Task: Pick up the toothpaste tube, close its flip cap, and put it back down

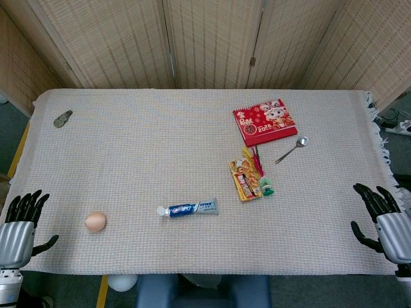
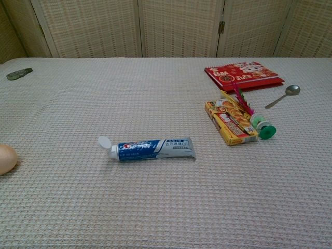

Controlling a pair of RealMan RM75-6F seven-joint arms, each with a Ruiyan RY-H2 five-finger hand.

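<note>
A blue and white toothpaste tube (image 1: 189,208) (image 2: 154,148) lies flat near the front middle of the table, its cap end pointing left. The white flip cap (image 2: 104,142) stands swung open. At the front left table edge my left hand (image 1: 19,224) hovers with its fingers apart and holds nothing. My right hand (image 1: 384,218) hovers at the front right edge, fingers spread and empty. Both hands are far from the tube and neither shows in the chest view.
An egg (image 1: 96,221) (image 2: 6,158) lies front left. Right of the tube are a yellow snack packet (image 1: 244,179) (image 2: 230,121), a green-based shuttlecock (image 2: 262,126), a spoon (image 1: 293,149) and a red calendar (image 1: 264,121). A small dark object (image 1: 62,119) sits far left.
</note>
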